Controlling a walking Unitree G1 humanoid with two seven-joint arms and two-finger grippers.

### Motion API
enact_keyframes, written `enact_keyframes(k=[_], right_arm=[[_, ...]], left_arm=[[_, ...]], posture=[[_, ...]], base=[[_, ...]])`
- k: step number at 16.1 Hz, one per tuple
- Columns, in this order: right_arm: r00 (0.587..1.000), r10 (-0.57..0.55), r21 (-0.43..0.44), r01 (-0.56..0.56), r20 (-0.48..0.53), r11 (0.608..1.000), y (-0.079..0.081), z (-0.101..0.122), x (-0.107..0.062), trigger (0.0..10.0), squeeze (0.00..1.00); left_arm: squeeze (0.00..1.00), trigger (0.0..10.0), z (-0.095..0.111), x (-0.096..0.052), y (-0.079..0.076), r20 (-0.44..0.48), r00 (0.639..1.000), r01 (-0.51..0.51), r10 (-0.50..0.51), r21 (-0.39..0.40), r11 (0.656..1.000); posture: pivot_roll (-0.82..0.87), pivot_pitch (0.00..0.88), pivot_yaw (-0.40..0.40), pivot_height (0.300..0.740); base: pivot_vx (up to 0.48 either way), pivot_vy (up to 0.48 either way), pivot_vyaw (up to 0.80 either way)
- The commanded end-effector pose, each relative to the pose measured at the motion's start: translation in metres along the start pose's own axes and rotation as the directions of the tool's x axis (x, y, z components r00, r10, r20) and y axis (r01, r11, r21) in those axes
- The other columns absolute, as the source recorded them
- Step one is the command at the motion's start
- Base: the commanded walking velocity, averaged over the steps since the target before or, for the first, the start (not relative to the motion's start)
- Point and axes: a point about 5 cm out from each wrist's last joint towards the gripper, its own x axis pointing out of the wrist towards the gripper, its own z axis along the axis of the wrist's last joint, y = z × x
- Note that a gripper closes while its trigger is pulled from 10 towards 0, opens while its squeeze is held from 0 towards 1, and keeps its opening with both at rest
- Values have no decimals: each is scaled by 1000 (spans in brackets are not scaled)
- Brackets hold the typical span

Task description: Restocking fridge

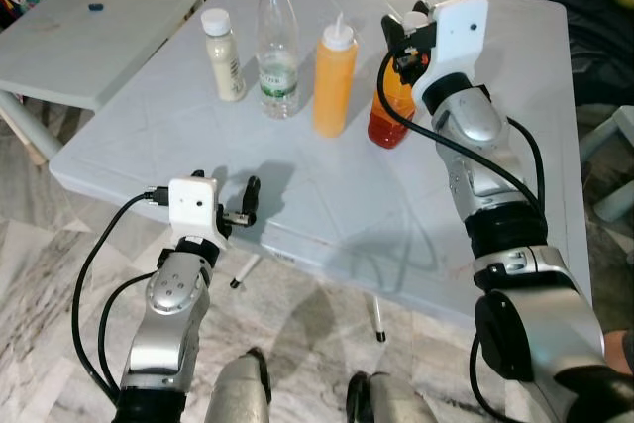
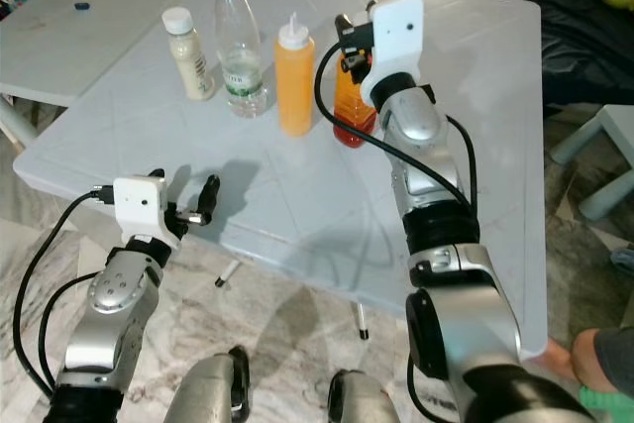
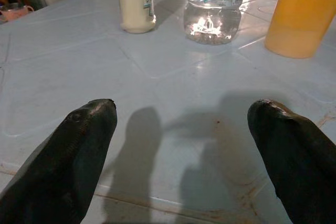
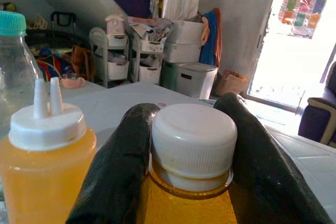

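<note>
the amber bottle (image 1: 389, 111) stands on the white table (image 1: 327, 200), its cap between the right gripper (image 4: 192, 145) fingers, pinched. three other bottles wait beside it. left gripper (image 3: 184, 150) hovers spread. restocking has hardly started.

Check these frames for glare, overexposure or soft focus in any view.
Right wrist view: doorway blown out white, white cap near the lens slightly soft. Left wrist view: bright glint in the water bottle base, fingers blurred close up. Eye views: sharp, arm shadows on the table.
</note>
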Motion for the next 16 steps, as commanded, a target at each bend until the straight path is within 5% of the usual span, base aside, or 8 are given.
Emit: enact_keyframes(k=[1, 4, 6, 12, 16], right_arm=[[981, -23, 0, 24, -190, 1000, -3, -37, -15, 0, 0], [965, -38, -6, 38, -260, 999, -4, -44, -20, 0, 0], [961, -17, -11, 15, -276, 1000, -1, -45, -26, 10000, 0], [990, -23, -107, 8, -138, 994, 6, -23, -26, 10000, 0], [994, 3, -38, -7, -111, 999, 17, -22, -34, 10000, 0]], left_arm=[[0, 10000, 0, 2, -2, -11, 1000, 11, -10, 7, 1000], [0, 10000, -1, 3, -3, -17, 1000, 12, -12, 8, 1000], [0, 10000, -4, 3, -2, -32, 999, -7, 7, 5, 1000], [0, 10000, -6, 9, -2, -60, 996, -59, 59, 9, 998], [0, 10000, -8, 8, -4, -67, 996, -65, 66, 7, 998]], posture=[[67, 150, 25, 740], [67, 148, 23, 740], [65, 143, 21, 740], [56, 137, 22, 740], [51, 128, 17, 740]], base=[[0, 0, 0], [0, 0, 0], [0, 0, 0], [-84, 0, 0], [-282, 0, 0]])
